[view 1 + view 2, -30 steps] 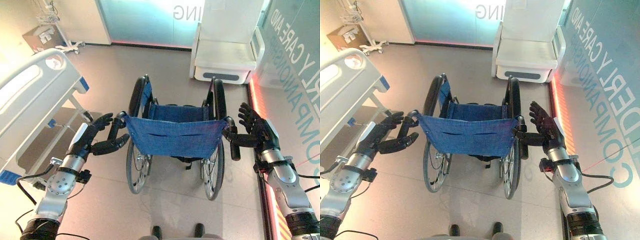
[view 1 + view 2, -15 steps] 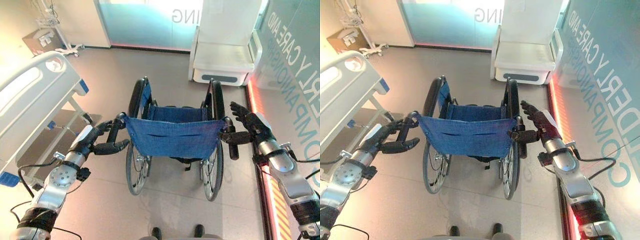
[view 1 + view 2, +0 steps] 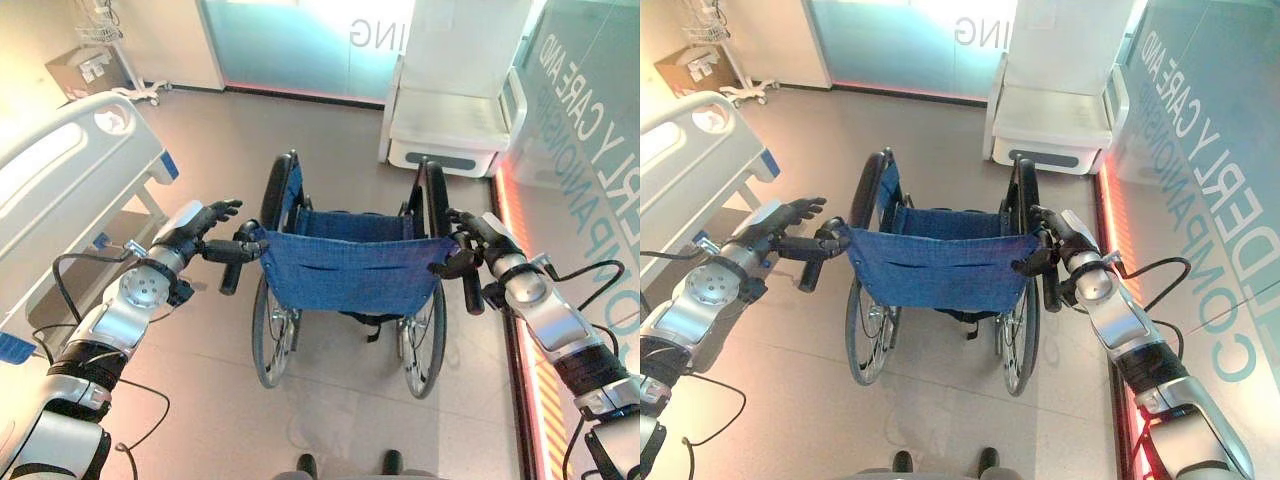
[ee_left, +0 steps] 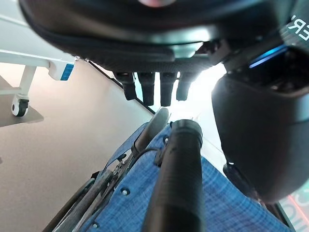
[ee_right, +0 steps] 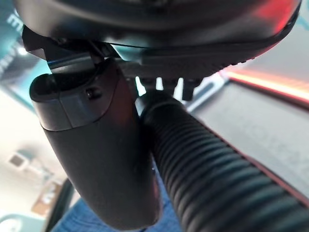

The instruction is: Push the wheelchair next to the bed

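The wheelchair (image 3: 350, 270), with a blue cloth back and black wheels, stands in mid-floor facing away from me. The white bed (image 3: 60, 170) lies to its left, a gap of floor between them. My left hand (image 3: 195, 228) is open at the left push handle (image 3: 232, 272): straight fingers (image 4: 154, 87) point clear of the grip (image 4: 178, 183) and the thumb (image 4: 256, 135) reaches across to the top of the handle. My right hand (image 3: 480, 240) rests open on the right push handle (image 3: 470, 290). There the ribbed grip (image 5: 212, 159) lies against the palm beside the thumb (image 5: 101, 154).
A white armchair (image 3: 455, 110) stands ahead of the wheelchair on the right, by a glass wall (image 3: 590, 130) with a red-lit strip along its foot. At the back left are a cardboard box (image 3: 85, 70) and a wheeled stand (image 3: 135, 92). Open floor lies left of the wheelchair's front.
Both hands have moved forward from beside the handles onto them. The left hand moved level so its thumb reaches across to the top of the left handle; the right hand came inward over the right grip.
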Tool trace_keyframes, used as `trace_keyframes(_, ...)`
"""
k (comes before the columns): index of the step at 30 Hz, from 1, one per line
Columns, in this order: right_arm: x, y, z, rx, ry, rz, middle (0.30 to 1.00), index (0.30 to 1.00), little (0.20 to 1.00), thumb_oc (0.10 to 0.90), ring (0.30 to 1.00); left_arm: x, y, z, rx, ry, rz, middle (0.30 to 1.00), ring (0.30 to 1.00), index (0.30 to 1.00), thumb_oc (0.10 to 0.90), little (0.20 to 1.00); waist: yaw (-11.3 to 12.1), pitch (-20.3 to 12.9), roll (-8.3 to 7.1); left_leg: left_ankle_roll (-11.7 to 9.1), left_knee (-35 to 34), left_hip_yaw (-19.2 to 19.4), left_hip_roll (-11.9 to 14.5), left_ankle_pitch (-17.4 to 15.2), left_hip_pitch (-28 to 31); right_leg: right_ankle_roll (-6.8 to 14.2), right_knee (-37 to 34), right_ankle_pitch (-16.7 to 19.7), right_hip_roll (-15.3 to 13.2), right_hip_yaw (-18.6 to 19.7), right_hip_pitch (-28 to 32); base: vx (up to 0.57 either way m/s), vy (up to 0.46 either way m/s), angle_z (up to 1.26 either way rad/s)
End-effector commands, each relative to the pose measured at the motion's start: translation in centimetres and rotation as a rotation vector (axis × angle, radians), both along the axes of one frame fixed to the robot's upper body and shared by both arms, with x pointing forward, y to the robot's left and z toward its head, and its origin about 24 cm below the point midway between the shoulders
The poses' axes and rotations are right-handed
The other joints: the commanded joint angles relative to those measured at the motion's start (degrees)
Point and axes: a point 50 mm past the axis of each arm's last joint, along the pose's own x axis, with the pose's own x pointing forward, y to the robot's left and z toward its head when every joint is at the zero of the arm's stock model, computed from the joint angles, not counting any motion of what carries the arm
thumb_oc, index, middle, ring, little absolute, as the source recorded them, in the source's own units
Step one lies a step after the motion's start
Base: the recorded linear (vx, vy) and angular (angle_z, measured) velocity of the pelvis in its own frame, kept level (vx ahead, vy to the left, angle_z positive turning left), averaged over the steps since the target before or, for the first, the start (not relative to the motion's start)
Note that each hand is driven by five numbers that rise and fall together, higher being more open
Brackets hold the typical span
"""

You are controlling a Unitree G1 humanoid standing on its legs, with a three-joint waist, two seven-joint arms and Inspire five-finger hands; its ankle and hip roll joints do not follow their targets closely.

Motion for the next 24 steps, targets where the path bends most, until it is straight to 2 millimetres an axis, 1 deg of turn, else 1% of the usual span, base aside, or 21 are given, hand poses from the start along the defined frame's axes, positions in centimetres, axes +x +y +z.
trace_keyframes(1, 0.7, -3.9, 2.2, -0.232, -0.033, -0.212, 0.900, 0.900, 0.900, 0.800, 0.900, 1.3, 1.6, 7.1, 0.080, -0.206, 0.058, 0.900, 0.900, 0.900, 0.800, 0.900, -0.27, -1.33, 0.33, 2.51, 3.60, -0.82, -2.88, -5.47, -2.24, 1.09, 5.14, -4.14, -0.32, 0.53, -1.30, 0.00, 0.000, 0.00)
trace_keyframes(4, 0.8, -4.4, 2.6, -0.261, -0.021, -0.251, 0.900, 0.900, 0.900, 0.800, 0.900, 1.3, 1.9, 7.1, 0.098, -0.187, 0.065, 0.900, 0.900, 0.900, 0.800, 0.900, -0.16, -1.11, 0.20, 2.50, 3.85, -0.74, -2.89, -5.56, -2.33, 1.02, 5.12, -4.10, -0.31, 0.57, -1.22, 0.00, 0.001, 0.01)
trace_keyframes(5, 0.8, -4.9, 3.0, -0.283, -0.017, -0.293, 0.900, 0.900, 0.900, 0.800, 0.900, 1.2, 2.1, 7.1, 0.105, -0.171, 0.071, 0.900, 0.900, 0.900, 0.800, 0.900, -0.15, -0.87, 0.12, 2.57, 4.01, -0.79, -2.93, -5.69, -2.43, 0.93, 5.23, -4.11, -0.23, 0.77, -1.36, 0.01, 0.012, 0.05)
trace_keyframes(9, 0.7, -5.7, 3.7, -0.286, -0.020, -0.345, 0.900, 0.900, 0.900, 0.800, 0.900, 1.1, 2.9, 7.0, 0.128, -0.133, 0.094, 0.900, 0.900, 0.900, 0.800, 0.900, -0.34, -0.67, 0.02, 2.66, 3.96, -0.74, -3.03, -5.81, -2.37, 0.92, 5.29, -4.05, -0.05, 1.28, -1.48, 0.00, 0.010, 0.02)
trace_keyframes(14, 0.4, -6.5, 3.8, -0.279, 0.000, -0.363, 0.900, 0.900, 0.900, 0.800, 0.900, 0.8, 3.5, 6.8, 0.151, -0.109, 0.108, 0.900, 0.900, 0.900, 0.800, 0.900, -0.50, -0.69, -0.20, 2.82, 3.72, -0.68, -3.16, -5.88, -2.19, 0.95, 5.30, -4.01, 0.11, 1.69, -1.59, 0.00, 0.000, 0.00)
trace_keyframes(17, 0.0, -7.0, 3.6, -0.245, 0.025, -0.370, 0.900, 0.900, 0.900, 0.800, 0.900, 0.5, 3.9, 6.8, 0.162, -0.093, 0.114, 0.900, 0.900, 0.900, 0.800, 0.900, -0.63, -0.64, -0.28, 2.87, 3.68, -0.47, -3.17, -5.84, -2.30, 1.00, 5.42, -3.98, 0.12, 1.94, -1.88, 0.00, 0.000, 0.00)
trace_keyframes(19, -0.2, -7.2, 3.1, -0.201, 0.046, -0.383, 0.900, 0.900, 0.900, 0.800, 0.900, 0.4, 4.1, 6.7, 0.169, -0.086, 0.117, 0.900, 0.900, 0.900, 0.800, 0.900, -0.75, -0.47, -0.32, 2.90, 3.75, -0.33, -3.13, -5.87, -2.31, 1.01, 5.59, -3.97, 0.13, 2.02, -2.02, 0.00, 0.000, 0.00)
trace_keyframes(21, -0.6, -7.3, 2.2, -0.139, 0.098, -0.398, 0.900, 0.900, 0.900, 0.800, 0.900, 0.4, 4.1, 6.6, 0.179, -0.077, 0.117, 0.900, 0.900, 0.900, 0.800, 0.900, -0.90, -0.39, -0.35, 2.90, 3.84, -0.11, -3.13, -5.86, -2.46, 1.05, 5.70, -3.95, 0.14, 2.14, -2.20, 0.00, 0.000, 0.00)
trace_keyframes(22, -1.0, -7.4, 1.0, -0.070, 0.174, -0.423, 0.900, 0.900, 0.900, 0.800, 0.900, 0.3, 4.1, 6.5, 0.183, -0.075, 0.114, 0.900, 0.900, 0.900, 0.800, 0.900, -1.00, -0.32, -0.41, 2.88, 3.91, 0.04, -3.13, -5.88, -2.54, 1.06, 5.80, -3.94, 0.15, 2.23, -2.36, 0.00, 0.000, 0.00)
trace_keyframes(23, -1.0, -7.4, 1.0, -0.069, 0.174, -0.424, 0.900, 0.900, 0.900, 0.800, 0.900, 0.3, 4.1, 6.5, 0.183, -0.075, 0.114, 0.900, 0.900, 0.900, 0.800, 0.900, -0.99, -0.33, -0.41, 2.88, 3.91, 0.05, -3.13, -5.88, -2.55, 1.06, 5.81, -3.94, 0.15, 2.24, -2.37, 0.00, 0.000, 0.00)
trace_keyframes(24, -1.5, -7.4, -0.1, -0.015, 0.241, -0.442, 0.900, 0.900, 0.900, 0.800, 0.900, 0.3, 4.1, 6.4, 0.186, -0.073, 0.110, 0.900, 0.900, 0.900, 0.800, 0.900, -1.05, -0.27, -0.46, 2.85, 3.91, 0.15, -3.11, -5.89, -2.55, 1.05, 5.83, -3.93, 0.14, 2.25, -2.42, 0.00, 0.000, 0.00)
